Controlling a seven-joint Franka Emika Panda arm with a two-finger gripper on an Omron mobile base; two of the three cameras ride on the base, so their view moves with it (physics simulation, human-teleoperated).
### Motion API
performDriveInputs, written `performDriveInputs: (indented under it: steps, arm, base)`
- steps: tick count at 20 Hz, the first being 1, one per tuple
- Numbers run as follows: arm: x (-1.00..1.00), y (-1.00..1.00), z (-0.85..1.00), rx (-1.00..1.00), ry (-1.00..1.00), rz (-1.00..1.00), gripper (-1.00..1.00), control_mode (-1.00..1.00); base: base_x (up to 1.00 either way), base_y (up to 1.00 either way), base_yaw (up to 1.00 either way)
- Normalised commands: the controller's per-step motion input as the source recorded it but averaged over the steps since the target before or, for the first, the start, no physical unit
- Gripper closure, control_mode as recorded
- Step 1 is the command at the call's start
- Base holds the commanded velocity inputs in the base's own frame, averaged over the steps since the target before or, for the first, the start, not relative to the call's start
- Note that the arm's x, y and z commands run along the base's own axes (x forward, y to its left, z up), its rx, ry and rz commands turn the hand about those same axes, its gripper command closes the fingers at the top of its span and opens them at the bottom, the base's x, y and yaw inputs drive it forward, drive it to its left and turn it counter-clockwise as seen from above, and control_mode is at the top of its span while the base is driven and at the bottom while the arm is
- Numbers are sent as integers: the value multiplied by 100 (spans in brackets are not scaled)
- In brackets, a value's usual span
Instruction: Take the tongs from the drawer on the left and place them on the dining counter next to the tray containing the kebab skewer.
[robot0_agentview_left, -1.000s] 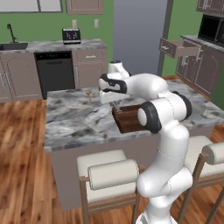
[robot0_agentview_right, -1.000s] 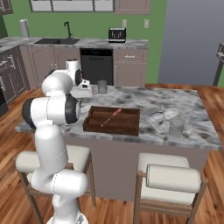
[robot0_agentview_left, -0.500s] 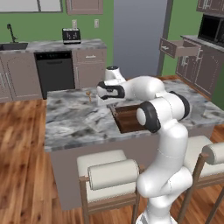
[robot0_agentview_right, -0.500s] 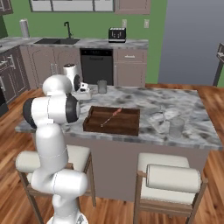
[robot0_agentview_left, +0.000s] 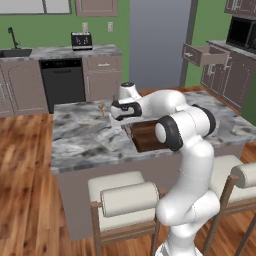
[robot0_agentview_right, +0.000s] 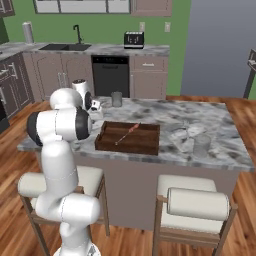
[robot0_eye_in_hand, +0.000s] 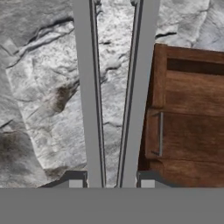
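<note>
Tongs (robot0_eye_in_hand: 114, 87) sat pinched between the fingers (robot0_eye_in_hand: 75, 180), tray (robot0_eye_in_hand: 188, 113) just beside them (lowering flat before releasing seemed wisest).

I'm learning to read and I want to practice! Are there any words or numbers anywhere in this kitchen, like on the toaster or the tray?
No readable text anywhere.
Toaster: dark slots and knobs, no words.
Tray: plain brown wood, no label.
Tongs in the gripper: bare grey metal, no brand.
Dishwasher: plain black front, nothing written.
Microwave: too small and blurry to tell.
</note>
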Motion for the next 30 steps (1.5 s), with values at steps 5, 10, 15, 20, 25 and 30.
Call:
performDriveInputs:
  steps: [5,10,15,20,25,30]
  arm:
    - [0,1,-28,0,0,-7,100,-100]
    - [0,2,-29,0,0,-7,100,-100]
    - [1,0,-27,0,0,-7,100,-100]
    - [18,0,-24,0,0,-5,100,-100]
    - [43,2,-22,0,0,0,100,-100]
    - [63,10,-23,0,4,0,100,-100]
  base:
    - [0,0,0]
    - [0,0,0]
    - [0,0,0]
    - [0,0,0]
    - [0,0,0]
    - [0,0,0]
